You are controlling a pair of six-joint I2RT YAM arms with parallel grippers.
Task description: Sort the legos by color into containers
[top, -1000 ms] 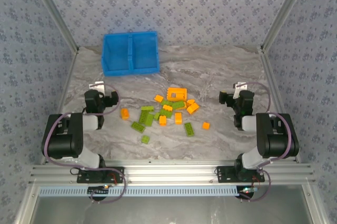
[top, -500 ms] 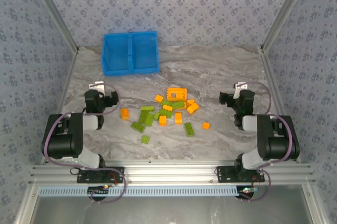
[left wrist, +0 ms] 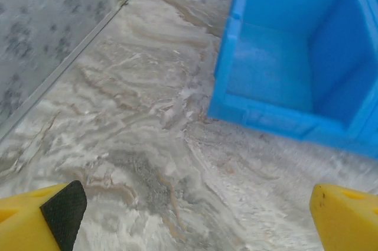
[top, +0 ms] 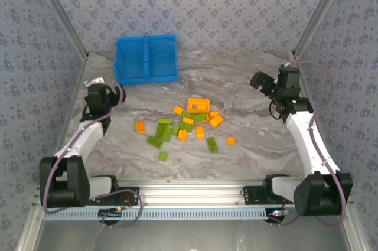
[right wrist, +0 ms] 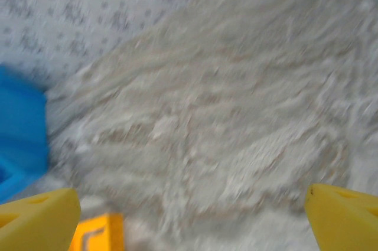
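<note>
Twenty or so orange and lime-green legos [top: 188, 124] lie scattered mid-bench, seen from above, the heap stretching more side to side than front to back. The blue bin [top: 146, 78] sits well apart at the far left, both compartments bare. The left end effector [top: 97, 94] hangs just off the bin's near-left corner, with the bricks to its right and back toward the arm bases. The right end effector [top: 260, 81] hovers over the far right of the bench [top: 254, 144], with the bricks to its left and nearer the bases. The heap lies between the two, neither arm plainly the closer, though the left is by far nearer the bin.

From the left wrist, two yellow fingertips [left wrist: 41, 218] stand spread wide with nothing between them, aimed at the bin's left compartment [left wrist: 266, 122] rather than at any brick.

From the right wrist, in a blurred frame, the fingertips [right wrist: 339, 215] are likewise splayed and empty. An orange frame piece [right wrist: 97, 233] peeks in low beside the left finger, so a pick there calls for a reach down and leftward.
</note>
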